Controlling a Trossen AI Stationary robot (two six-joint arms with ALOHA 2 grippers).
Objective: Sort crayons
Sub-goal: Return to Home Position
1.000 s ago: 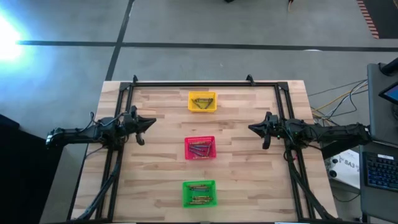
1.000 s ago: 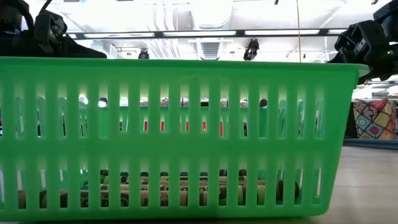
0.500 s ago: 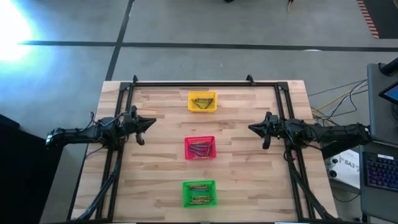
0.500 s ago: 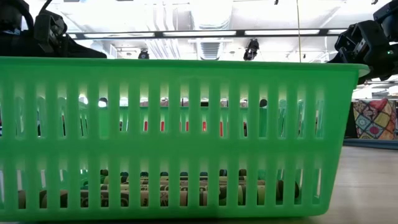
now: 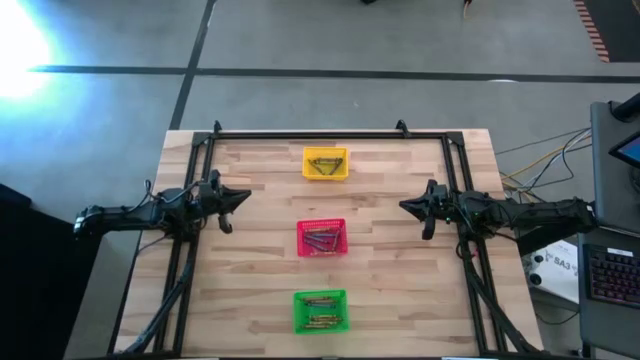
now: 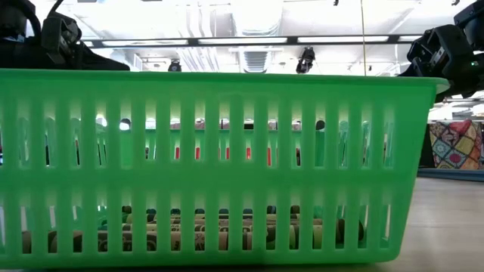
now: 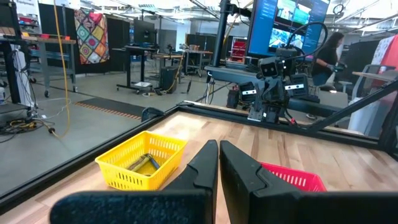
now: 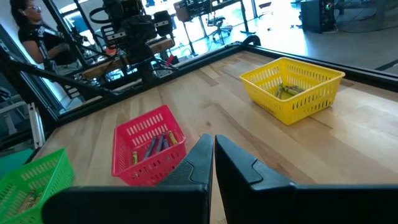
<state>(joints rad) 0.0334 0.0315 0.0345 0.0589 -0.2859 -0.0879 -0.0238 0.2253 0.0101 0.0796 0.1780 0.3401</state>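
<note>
Three small baskets stand in a row down the table's middle: a yellow one (image 5: 325, 163) far, a red one (image 5: 322, 238) in the middle, a green one (image 5: 320, 311) near. Each holds several crayons, which lie on the basket floors (image 8: 158, 143) (image 7: 144, 162) (image 6: 212, 234). My left gripper (image 5: 240, 198) hovers shut and empty at the table's left side, level with the gap between the yellow and red baskets. My right gripper (image 5: 408, 207) hovers shut and empty at the right side, facing it.
A black metal frame (image 5: 310, 135) runs along the table's far edge and both sides. Bare wood lies between the baskets and each gripper. A person (image 7: 326, 50) stands beyond the table in the room. A keyboard (image 5: 610, 275) sits off the table's right side.
</note>
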